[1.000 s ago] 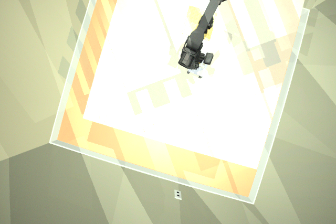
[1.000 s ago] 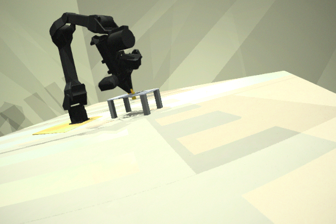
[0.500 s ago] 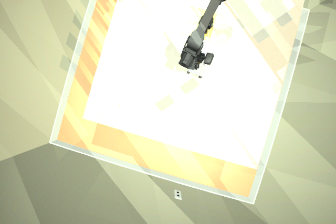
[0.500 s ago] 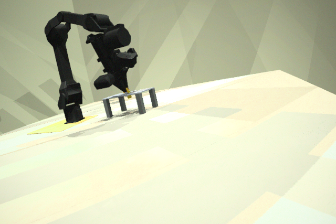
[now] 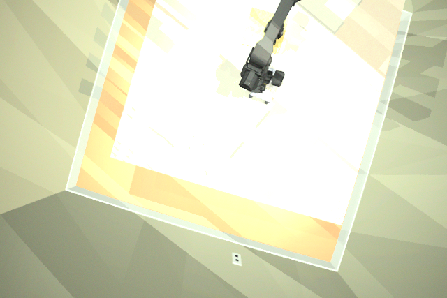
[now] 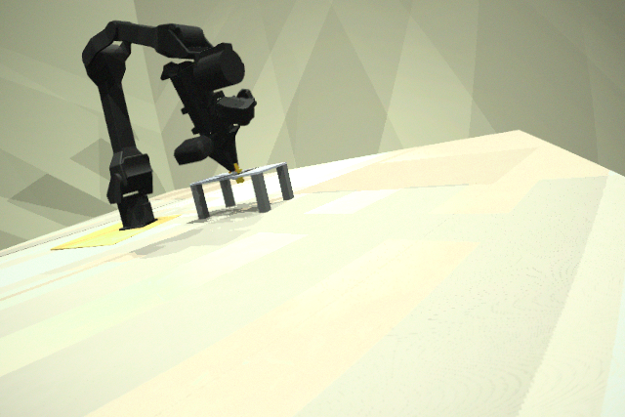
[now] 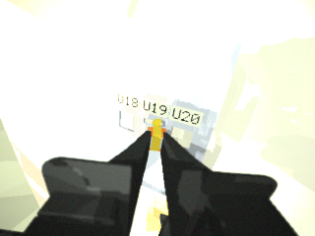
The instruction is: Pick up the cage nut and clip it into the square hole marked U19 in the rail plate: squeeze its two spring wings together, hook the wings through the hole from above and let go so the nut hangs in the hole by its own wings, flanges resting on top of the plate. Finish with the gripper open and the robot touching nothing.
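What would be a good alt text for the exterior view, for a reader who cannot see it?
A black robot arm bends over a thin, four-legged rail plate, its gripper shut on a small yellow cage nut that reaches below the plate. The arm's base stands on a yellow patch on a pale table.

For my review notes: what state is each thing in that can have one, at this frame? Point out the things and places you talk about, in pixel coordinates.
Gripper (image 6: 235,170) (image 7: 156,136): shut on the cage nut, fingers nearly together.
Cage nut (image 6: 238,171) (image 7: 157,135): pinched, at the U19 hole, its lower part below the plate; whether clipped, cannot tell.
Rail plate (image 6: 274,166): raised on four legs.
U18 hole (image 7: 126,120): unfilled.
Yellow mat (image 6: 91,239): flat under the arm's base.
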